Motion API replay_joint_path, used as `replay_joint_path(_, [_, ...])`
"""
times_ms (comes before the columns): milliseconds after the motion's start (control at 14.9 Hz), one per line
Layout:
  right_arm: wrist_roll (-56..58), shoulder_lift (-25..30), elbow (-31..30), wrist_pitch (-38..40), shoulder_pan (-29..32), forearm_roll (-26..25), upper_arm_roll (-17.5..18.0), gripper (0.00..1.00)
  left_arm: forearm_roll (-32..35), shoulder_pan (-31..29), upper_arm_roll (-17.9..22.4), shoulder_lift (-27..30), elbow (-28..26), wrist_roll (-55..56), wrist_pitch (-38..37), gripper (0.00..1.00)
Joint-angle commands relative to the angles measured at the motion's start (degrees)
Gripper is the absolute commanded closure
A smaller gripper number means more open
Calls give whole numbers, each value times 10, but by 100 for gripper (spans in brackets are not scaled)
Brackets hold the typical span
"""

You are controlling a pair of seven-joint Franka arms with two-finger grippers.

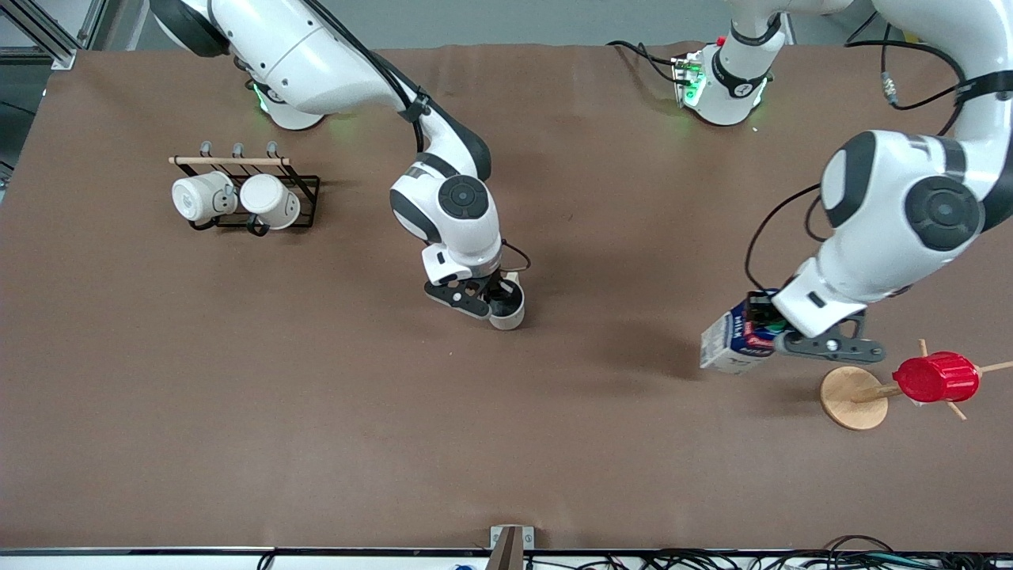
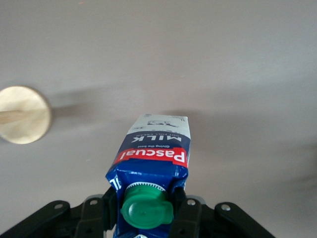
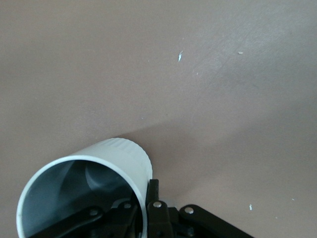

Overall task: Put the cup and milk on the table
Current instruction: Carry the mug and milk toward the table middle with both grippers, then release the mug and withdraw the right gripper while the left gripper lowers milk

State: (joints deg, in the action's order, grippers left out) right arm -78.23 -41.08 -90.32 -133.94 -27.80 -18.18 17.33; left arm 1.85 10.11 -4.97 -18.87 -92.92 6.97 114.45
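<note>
Presently: right gripper [image 1: 492, 299] at frame centre pinches the cup [image 1: 507, 309] by its rim, low over the table [image 1: 316, 396]. Left gripper [image 1: 779, 336], at right, clamps the milk [image 1: 732, 343], tilted, airborne. Level the carton before lowering; release only once seated.

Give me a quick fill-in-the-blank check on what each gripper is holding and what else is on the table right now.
1. The left gripper is shut on the ____, whose cap is green.
2. The right gripper grips the cup by its ____.
3. The red ribbed cup hangs on a wooden ____ with a round base.
4. The black rack carries ____ white mugs.

Missing words: milk; rim; stand; two
</note>
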Motion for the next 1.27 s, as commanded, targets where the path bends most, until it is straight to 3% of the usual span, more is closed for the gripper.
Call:
replay_joint_path(0, [-18, -4, 11, 1, 4, -15, 6, 42, -7, 51, 3, -29, 38, 55, -16, 92])
replay_joint_path(67, [-17, -1, 11, 2, 5, -14, 6, 0, -7, 69, 3, -32, 39, 74, -16, 92])
replay_joint_path(268, [-11, 20, 11, 20, 17, -15, 18, 0, -6, 119, 3, -49, 48, 140, -14, 92])
replay_joint_path(470, [3, 103, 6, 107, 43, -15, 18, 0, -6, 160, 4, -79, 77, 191, -14, 92])
replay_joint_path(805, [161, 230, -1, 221, 172, -7, 21, 0, -1, 220, 4, -97, 95, 219, -14, 91])
replay_joint_path(939, [247, 270, -4, 256, 218, 19, 18, 0, -2, 224, 4, -102, 94, 224, -14, 91])
replay_joint_path(1006, [305, 290, -4, 275, 230, 43, 2, 0, -1, 233, 4, -105, 94, 233, -14, 91])
replay_joint_path(1207, [480, 349, -4, 343, 227, 108, -112, 0, -1, 241, 5, -121, 95, 245, -8, 91])
